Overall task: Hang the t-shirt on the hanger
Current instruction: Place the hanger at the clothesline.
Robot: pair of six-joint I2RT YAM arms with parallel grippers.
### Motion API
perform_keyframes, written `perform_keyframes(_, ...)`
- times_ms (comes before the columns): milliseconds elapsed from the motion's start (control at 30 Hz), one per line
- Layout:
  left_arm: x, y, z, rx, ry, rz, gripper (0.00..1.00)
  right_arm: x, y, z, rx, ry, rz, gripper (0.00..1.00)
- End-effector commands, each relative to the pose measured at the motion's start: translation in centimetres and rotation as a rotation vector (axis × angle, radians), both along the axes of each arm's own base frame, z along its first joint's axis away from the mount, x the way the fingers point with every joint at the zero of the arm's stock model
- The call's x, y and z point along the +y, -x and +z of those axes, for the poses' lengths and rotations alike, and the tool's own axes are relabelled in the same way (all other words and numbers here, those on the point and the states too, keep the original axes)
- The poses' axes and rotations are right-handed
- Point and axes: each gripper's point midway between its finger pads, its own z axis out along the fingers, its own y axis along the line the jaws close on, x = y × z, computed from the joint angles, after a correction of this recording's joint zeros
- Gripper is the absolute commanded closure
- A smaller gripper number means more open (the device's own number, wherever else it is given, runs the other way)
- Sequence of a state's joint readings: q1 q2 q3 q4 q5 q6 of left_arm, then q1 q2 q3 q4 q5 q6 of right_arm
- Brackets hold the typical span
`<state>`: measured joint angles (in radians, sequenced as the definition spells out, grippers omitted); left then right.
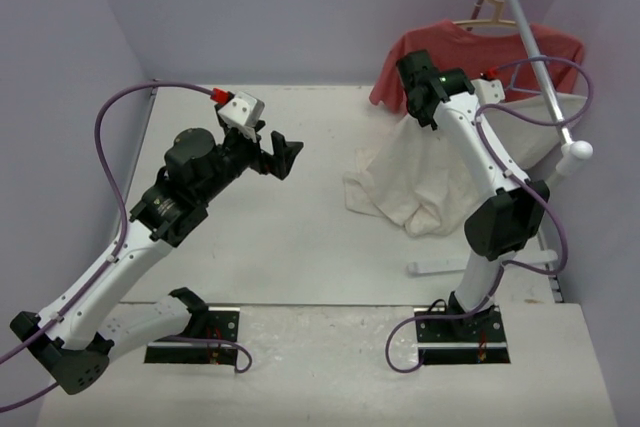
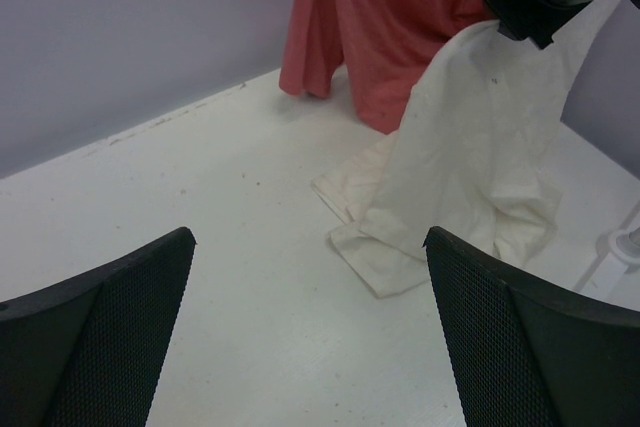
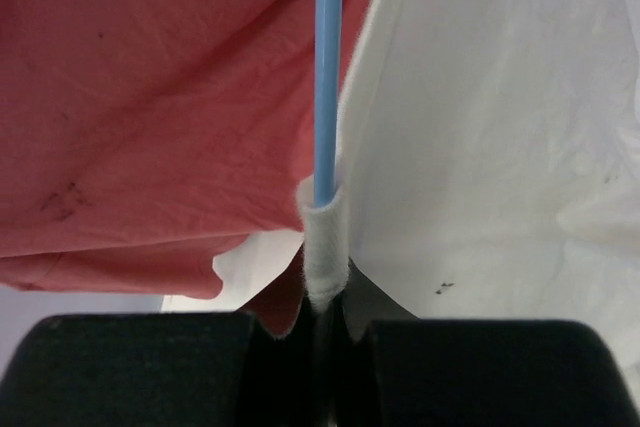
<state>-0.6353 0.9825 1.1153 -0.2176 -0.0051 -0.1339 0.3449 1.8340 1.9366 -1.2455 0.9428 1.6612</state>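
We find the right gripper (image 3: pixel 322 322) closed on the thin light-blue wire hanger (image 3: pixel 327 67) through a fold of white cloth (hem or collar, we cannot tell), the wire running straight up the wrist frame from the jaws. The cream-white wrinkled cloth t-shirt (image 1: pixel 420 172) hangs from that grip, right of centre in the overhead frame, its lower part heaped on the white table (image 1: pixel 300 237). The left gripper (image 1: pixel 278 155) hovers spread wide at centre left, the t-shirt well apart to its right.

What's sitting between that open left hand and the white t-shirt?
Nothing: only bare table lies between the left hand and the t-shirt. The top view shows it, and the left wrist view does too.
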Motion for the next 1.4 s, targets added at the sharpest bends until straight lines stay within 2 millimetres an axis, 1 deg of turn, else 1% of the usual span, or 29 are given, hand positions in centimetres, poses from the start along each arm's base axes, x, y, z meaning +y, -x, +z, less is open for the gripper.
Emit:
perform_keyframes(0,0.6,0.0,1.3,-0.056,0.008,0.013,0.00,0.4,-2.0,1.5,-0.034,0.014,0.020,1.00)
perform_keyframes(67,0.6,0.0,1.3,-0.058,0.009,0.012,0.00,0.2,-2.8,2.0,-0.039,0.035,0.022,1.00)
perform_keyframes(167,0.7,0.1,1.2,-0.060,0.005,0.013,0.00,0.1,-5.1,3.6,-0.073,0.053,0.047,1.00)
perform_keyframes(200,0.8,0.1,1.3,-0.062,0.004,0.021,0.00,0.1,-5.7,3.3,-0.059,0.071,0.056,1.00)
perform_keyframes(267,1.0,0.1,1.3,-0.067,-0.001,0.028,0.00,-0.1,-6.0,3.7,-0.052,0.097,0.066,1.00)
perform_keyframes(333,1.2,0.1,1.3,-0.074,0.002,0.033,0.00,-0.4,-6.8,3.8,-0.064,0.105,0.067,1.00)
perform_keyframes(433,1.1,0.1,1.3,-0.074,0.003,0.029,0.00,-0.5,-7.0,2.9,-0.051,0.084,0.067,0.99)
perform_keyframes(467,1.1,0.1,1.2,-0.071,0.001,0.026,0.00,-0.5,-6.5,2.4,-0.048,0.067,0.064,0.96)
perform_keyframes(500,1.1,0.2,1.2,-0.071,0.001,0.025,0.00,-0.4,-6.3,3.0,-0.073,0.049,0.058,0.93)
perform_keyframes(533,1.0,0.1,1.1,-0.069,-0.001,0.023,0.00,-0.5,-6.1,2.0,-0.061,0.049,0.060,0.86)
perform_keyframes(567,1.0,0.2,1.1,-0.070,0.000,0.020,0.00,-0.4,-5.8,1.9,-0.068,0.044,0.066,0.78)
perform_keyframes(600,0.9,0.2,1.2,-0.071,0.001,0.016,0.00,-0.5,-5.3,2.0,-0.086,0.040,0.074,0.55)
perform_keyframes(667,1.0,0.3,1.0,-0.071,-0.001,0.014,0.00,-0.7,-4.5,2.2,-0.096,0.033,0.075,0.32)
perform_keyframes(800,1.3,0.2,1.0,-0.071,-0.005,0.033,0.00,-0.8,-2.1,3.5,-0.131,0.015,0.091,0.07)
perform_keyframes(867,1.5,0.0,0.9,-0.069,-0.006,0.045,0.00,-0.7,-0.7,3.6,-0.128,0.026,0.110,0.01)
perform_keyframes(900,1.6,0.0,0.9,-0.068,-0.007,0.055,0.00,-0.7,-0.4,5.0,-0.173,0.016,0.114,0.01)
perform_keyframes(933,1.9,-0.2,0.8,-0.066,-0.010,0.071,0.00,-0.8,0.3,4.9,-0.155,0.052,0.164,0.01)
perform_keyframes(1000,2.3,-0.4,0.8,-0.065,-0.015,0.096,0.00,-0.6,0.9,6.6,-0.230,0.058,0.217,0.01)
perform_keyframes(1033,2.5,-0.5,0.8,-0.066,-0.016,0.112,0.00,-0.7,1.8,6.7,-0.229,0.071,0.246,0.01)
perform_keyframes(1067,2.9,-0.6,0.9,-0.069,-0.014,0.131,0.00,-0.7,2.3,8.3,-0.289,0.066,0.262,0.01)
perform_keyframes(1100,3.0,-0.7,1.0,-0.071,-0.013,0.140,0.00,-0.7,2.4,8.7,-0.309,0.070,0.273,0.01)
perform_keyframes(1133,3.2,-0.8,1.1,-0.072,-0.013,0.146,0.00,-0.6,2.7,8.5,-0.311,0.072,0.289,0.01)
perform_keyframes(1200,3.7,-1.0,1.3,-0.073,-0.012,0.178,0.00,-0.6,4.2,9.6,-0.337,0.085,0.341,0.01)
perform_keyframes(1233,4.0,-1.1,1.3,-0.072,-0.011,0.192,0.00,-0.5,4.7,9.7,-0.343,0.084,0.364,0.01)
perform_keyframes(1267,4.2,-1.2,1.2,-0.068,-0.013,0.208,0.00,-0.1,4.9,9.9,-0.342,0.094,0.410,0.01)
perform_keyframes(1333,5.5,-1.9,1.2,-0.054,-0.019,0.292,0.00,1.1,6.0,10.1,-0.321,0.122,0.535,0.01)
perform_keyframes(1367,6.0,-2.1,0.8,-0.034,-0.021,0.325,0.00,2.2,6.9,10.3,-0.296,0.154,0.645,0.01)
